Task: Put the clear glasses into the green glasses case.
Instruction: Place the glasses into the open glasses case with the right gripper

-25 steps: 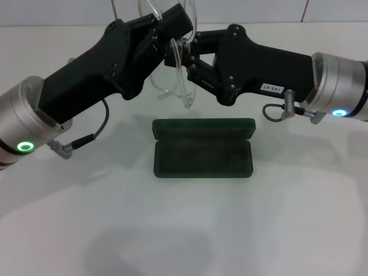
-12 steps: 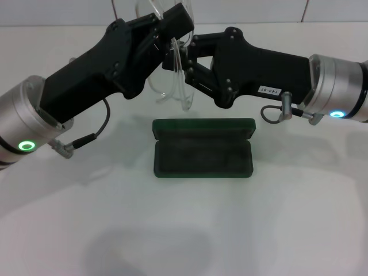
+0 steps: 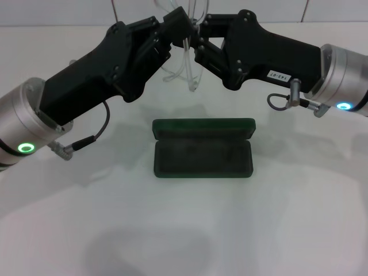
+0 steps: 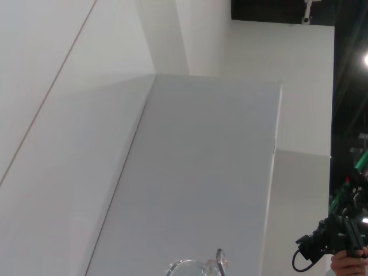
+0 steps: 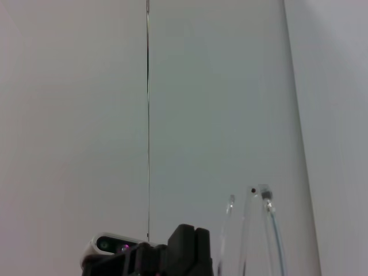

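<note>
The clear glasses [image 3: 190, 77] hang in the air behind and above the green glasses case [image 3: 203, 150], which lies open on the white table with its lid standing at the back. My left gripper [image 3: 177, 27] is shut on the upper part of the clear glasses. My right gripper [image 3: 197, 43] meets it tip to tip at the glasses, coming from the right. The temple arms point upward past both grippers. A rim of the clear glasses [image 4: 195, 268] shows in the left wrist view. Two temple tips of the clear glasses [image 5: 259, 230] show in the right wrist view.
The white table [image 3: 184, 230] stretches in front of the case, with a white wall behind it. Both black forearms cross above the table's far half. A person's hand holding a camera rig [image 4: 339, 253] shows far off in the left wrist view.
My right gripper has risen and moved back, still lower than the left gripper. The glasses have tilted, their temple arms pointing higher. The left arm and the case have hardly moved.
</note>
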You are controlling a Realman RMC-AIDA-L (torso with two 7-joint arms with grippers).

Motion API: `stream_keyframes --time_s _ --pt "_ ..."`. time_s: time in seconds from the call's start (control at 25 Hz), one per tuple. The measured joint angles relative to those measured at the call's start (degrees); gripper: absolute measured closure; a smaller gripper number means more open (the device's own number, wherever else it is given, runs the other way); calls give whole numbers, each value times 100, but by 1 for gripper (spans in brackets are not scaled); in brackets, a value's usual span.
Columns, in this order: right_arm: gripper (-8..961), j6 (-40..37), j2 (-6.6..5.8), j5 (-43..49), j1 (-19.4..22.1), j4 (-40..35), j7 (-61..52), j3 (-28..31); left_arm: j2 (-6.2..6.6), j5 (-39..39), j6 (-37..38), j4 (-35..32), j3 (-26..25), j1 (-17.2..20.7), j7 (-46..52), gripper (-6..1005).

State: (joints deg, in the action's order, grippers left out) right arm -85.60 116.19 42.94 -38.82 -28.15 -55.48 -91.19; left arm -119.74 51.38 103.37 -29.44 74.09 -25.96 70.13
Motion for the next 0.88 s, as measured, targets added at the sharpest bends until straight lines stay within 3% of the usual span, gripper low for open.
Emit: stream_keyframes --time_s 0.88 --pt "839 -82 0 -7 0 -65 -30 -213 3 -36 -13 87 0 -21 -19 965"
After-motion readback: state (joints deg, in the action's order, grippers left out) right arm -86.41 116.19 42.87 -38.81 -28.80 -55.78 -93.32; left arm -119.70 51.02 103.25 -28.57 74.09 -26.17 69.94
